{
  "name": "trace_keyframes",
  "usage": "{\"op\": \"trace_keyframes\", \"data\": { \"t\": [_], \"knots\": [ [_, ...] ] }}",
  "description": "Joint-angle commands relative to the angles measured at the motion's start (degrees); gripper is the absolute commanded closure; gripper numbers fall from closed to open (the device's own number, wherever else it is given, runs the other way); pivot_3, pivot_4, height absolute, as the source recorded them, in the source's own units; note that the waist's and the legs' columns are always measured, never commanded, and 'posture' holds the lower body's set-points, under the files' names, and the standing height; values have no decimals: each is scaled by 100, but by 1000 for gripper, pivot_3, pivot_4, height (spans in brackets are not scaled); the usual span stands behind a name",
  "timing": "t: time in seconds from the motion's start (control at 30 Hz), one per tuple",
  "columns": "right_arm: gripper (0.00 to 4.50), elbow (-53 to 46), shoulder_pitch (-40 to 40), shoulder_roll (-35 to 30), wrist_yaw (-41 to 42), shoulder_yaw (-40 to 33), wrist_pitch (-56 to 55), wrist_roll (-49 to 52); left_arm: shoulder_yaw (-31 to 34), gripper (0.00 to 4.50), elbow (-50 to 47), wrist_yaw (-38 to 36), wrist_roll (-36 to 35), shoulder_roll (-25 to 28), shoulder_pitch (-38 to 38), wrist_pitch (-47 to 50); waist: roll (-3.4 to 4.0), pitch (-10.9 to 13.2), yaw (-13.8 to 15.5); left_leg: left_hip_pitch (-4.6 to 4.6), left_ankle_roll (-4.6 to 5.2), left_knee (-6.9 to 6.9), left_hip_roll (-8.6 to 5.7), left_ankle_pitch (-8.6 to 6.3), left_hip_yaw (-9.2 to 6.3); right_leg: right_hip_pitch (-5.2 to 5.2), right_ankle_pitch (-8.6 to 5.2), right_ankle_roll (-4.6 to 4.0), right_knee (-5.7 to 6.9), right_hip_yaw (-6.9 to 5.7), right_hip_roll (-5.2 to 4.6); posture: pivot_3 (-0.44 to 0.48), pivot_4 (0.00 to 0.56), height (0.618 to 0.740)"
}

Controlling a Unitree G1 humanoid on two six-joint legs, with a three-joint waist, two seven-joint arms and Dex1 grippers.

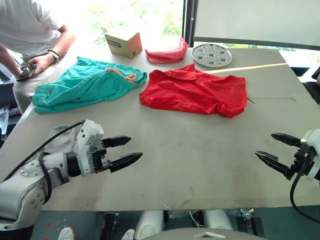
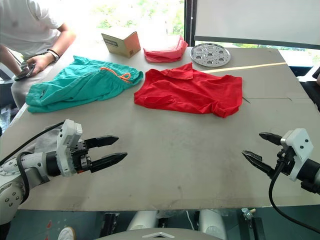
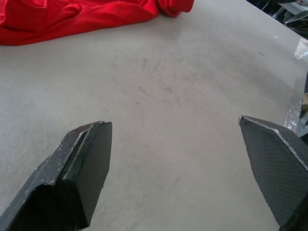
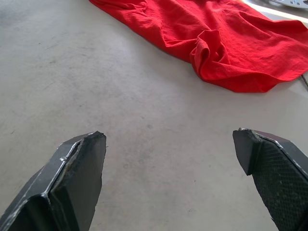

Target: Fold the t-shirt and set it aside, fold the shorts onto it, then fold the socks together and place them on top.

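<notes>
A rumpled red t-shirt (image 1: 195,92) lies centre frame on the matte grey bench (image 1: 200,165), teal shorts (image 1: 85,85) at upper left. Left gripper (image 1: 126,150) and right gripper (image 1: 270,148) hover over bare foreground, jaws released.

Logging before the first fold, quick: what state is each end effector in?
Left end effector: open, holding nothing.
Right end effector: open, holding nothing.
</notes>
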Motion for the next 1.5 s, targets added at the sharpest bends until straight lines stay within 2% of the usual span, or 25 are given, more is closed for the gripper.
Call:
{"op": "trace_keyframes", "data": {
  "t": [0.03, 0.13, 0.2, 0.33, 0.43, 0.53, 0.67, 0.8, 0.9, 1.03, 1.13, 1.27, 1.3, 1.33, 1.5],
  "knots": [
    [22, -384, -244, -59, -132, -25, 39, 221, -28, 0, 14, 126, 105, -49, -163, -138, 0, 0, 0, 0, 0, 0, 0, 0, 0, 0, 0, 0, 0, 0, 0, 0, 150, 740],
    [22, -744, -691, -82, -345, 311, 312, 473, -173, 0, 236, 839, 578, -426, -528, -367, 7, 4, -8, 2, 0, 0, 0, 0, 2, 0, 1, 1, 1, 2, 0, 0, 150, 740],
    [22, -809, -836, -49, -435, 380, 404, 576, -122, 0, 365, 1114, 432, -575, -747, -108, 0, 0, -4, 6, 0, 0, 0, 0, -1, 1, 1, 1, 6, 2, 2, 0, 150, 740],
    [22, -1054, -1103, 4, -607, 555, 587, 934, -384, 0, 580, 1193, 629, -474, -1205, -4, -13, -5, 16, 1, 0, 0, 0, 0, -9, 1, 6, 6, 7, -7, 1, 0, 150, 740],
    [22, -1268, -1469, -19, -721, 877, 763, 1264, -1052, 0, 1235, 1372, 1440, -310, -2165, -205, -13, -5, 19, -4, 0, 1, -6, 0, -9, 0, 6, 7, 4, -12, 1, 0, 150, 740],
    [22, -1222, -1943, 235, -867, 1540, 602, 1045, -1986, 0, 2309, 1130, 2331, -356, -3418, -792, -24, 0, 27, -10, 0, 14, -10, 1, -17, 0, 7, 7, 8, -37, 4, 0, 150, 740],
    [22, -1319, -1881, 475, -1086, 2121, 292, 491, -2948, 0, 4218, 457, 3330, -571, -4717, -1866, -25, -6, 1, -6, 2, 26, -24, 0, -10, 7, 10, 13, 7, -31, 6, 0, 150, 740],
    [22, -1573, -1878, 612, -1503, 2343, 444, 316, -3274, 0, 5822, -33, 3834, -841, -5645, -2628, -26, -4, -6, -30, 2, 38, -26, 0, -12, -6, 18, 27, 7, -36, 7, 0, 150, 740],
    [22, -1686, -1834, 678, -1868, 2337, 715, 376, -3636, 0, 7326, -305, 4343, -1352, -6409, -3493, -29, -3, -3, -34, 5, 44, -26, -2, -10, -8, 18, 28, 7, -37, 8, 0, 150, 740],
    [22, -1764, -1809, 578, -2080, 2566, 872, 104, -3708, 0, 8665, -252, 4823, -1688, -6936, -4403, -31, -2, -4, -39, 22, 56, -28, -12, -8, -6, 20, 34, 7, -39, 3, 0, 150, 740],
    [0, -1779, -1806, 596, -2219, 2671, 876, -71, -3634, 1303, 9227, -350, 4948, -1902, -7129, -4879, -32, -2, -18, -39, 29, 61, -26, -16, -5, -7, 24, 41, 7, -33, 4, 0, 150, 740],
    [0, -1737, -1662, 618, -2261, 2762, 744, -305, -3450, 3442, 9620, -509, 4949, -2113, -7304, -5132, -33, -1, -8, -40, 30, 61, -23, -17, -9, -7, 25, 41, 9, -37, 4, 0, 150, 740],
    [0, -1732, -1625, 638, -2276, 2752, 731, -335, -3388, 3727, 9647, -606, 4923, -2135, -7328, -5176, -33, -1, -6, -41, 30, 62, -23, -17, -9, -7, 25, 42, 9, -37, 4, 0, 150, 740],
    [0, -1730, -1604, 674, -2323, 2729, 758, -340, -3287, 4387, 9642, -742, 4848, -2144, -7344, -5146, -33, -1, -5, -43, 31, 62, -23, -17, -10, -7, 25, 42, 9, -39, 3, 0, 150, 740],
    [0, -1641, -1624, 712, -2442, 2703, 894, -383, -2874, 4474, 9316, -1477, 4556, -2061, -7191, -4910, -33, -1, -14, -40, 31, 64, -21, -17, -9, -7, 27, 45, 11, -38, 3, 0, 150, 740]
  ]
}}
